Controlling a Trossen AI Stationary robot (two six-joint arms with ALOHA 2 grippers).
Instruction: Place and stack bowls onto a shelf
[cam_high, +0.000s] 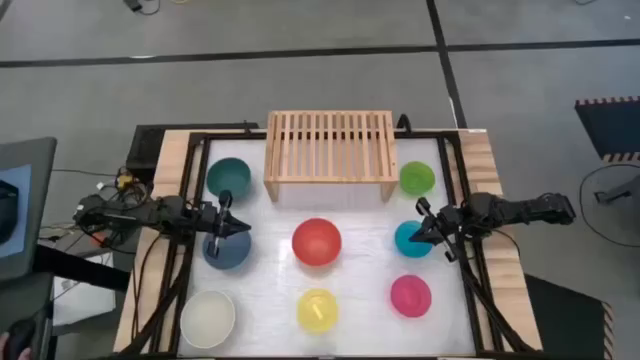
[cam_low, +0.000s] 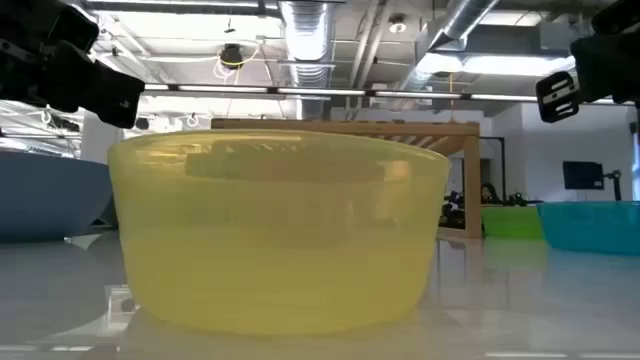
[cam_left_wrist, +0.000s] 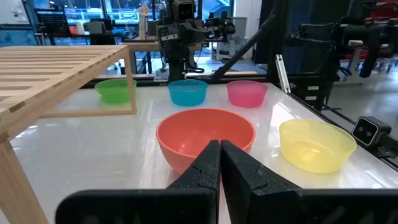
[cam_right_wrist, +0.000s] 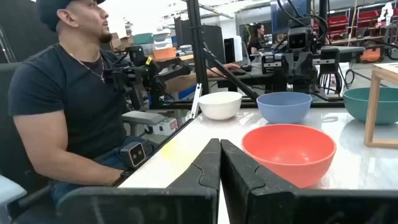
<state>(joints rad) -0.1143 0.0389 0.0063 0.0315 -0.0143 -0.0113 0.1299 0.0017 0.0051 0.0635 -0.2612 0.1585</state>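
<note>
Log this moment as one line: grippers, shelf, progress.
left gripper: shut, above slate blue plastic bowl | right gripper: shut, above cyan plastic bowl | light-wood slatted shelf: no bowls on it | stacking: not yet begun

No text, label, brand, number or sign is readable in any view, whether on the bowls, the shelf, the desk or the room behind.

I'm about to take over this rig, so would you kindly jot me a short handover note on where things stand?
Left gripper: shut, empty, over the slate blue bowl.
Right gripper: shut, empty, over the cyan bowl.
The shelf holds nothing.
All eight bowls sit singly on the table: dark green, lime green, red, cream white, yellow, pink, slate blue, cyan.
Done: nothing. Left: place and stack every bowl.
</note>
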